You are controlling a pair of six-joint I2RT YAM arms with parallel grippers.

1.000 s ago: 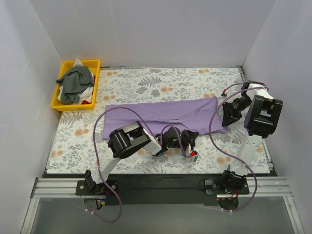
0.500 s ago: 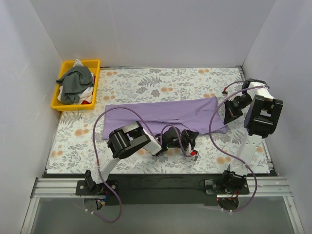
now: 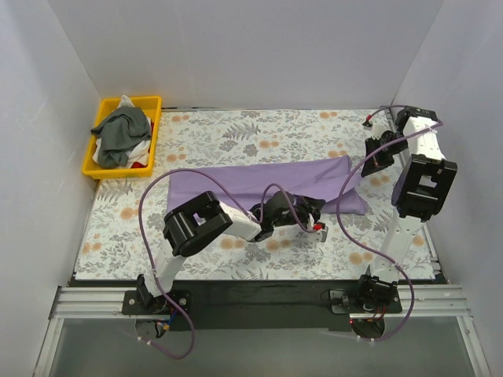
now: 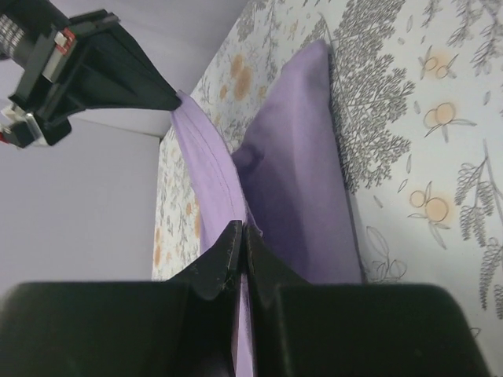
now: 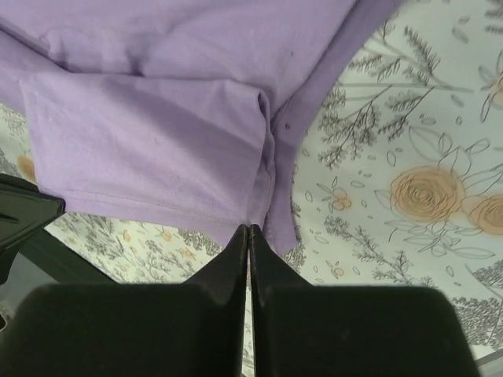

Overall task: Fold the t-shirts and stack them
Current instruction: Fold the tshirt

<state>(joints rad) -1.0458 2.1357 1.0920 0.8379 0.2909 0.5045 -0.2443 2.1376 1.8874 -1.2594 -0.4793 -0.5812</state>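
Note:
The lilac-purple t-shirt (image 3: 251, 182) lies as a long band across the middle of the table. My left gripper (image 3: 310, 212) is shut on its near edge towards the right; in the left wrist view my gripper (image 4: 242, 232) pinches the lilac cloth (image 4: 299, 181). My right gripper (image 3: 369, 161) is shut on the shirt's right end and holds it raised; in the right wrist view my gripper (image 5: 249, 229) pinches the shirt's (image 5: 157, 118) hem. The dark grey-green t-shirt (image 3: 122, 129) lies crumpled in the yellow tray (image 3: 155, 137).
The yellow tray stands at the far left of the flowered tabletop (image 3: 236, 133), with white cloth (image 3: 126, 102) also in it. White walls close in the left, back and right. Purple cables loop over both arms. The right gripper's body (image 4: 78, 63) shows in the left wrist view.
My right gripper has moved towards the back with the shirt's right end in it. My left gripper has moved up and slightly back with the near edge, pulling the cloth.

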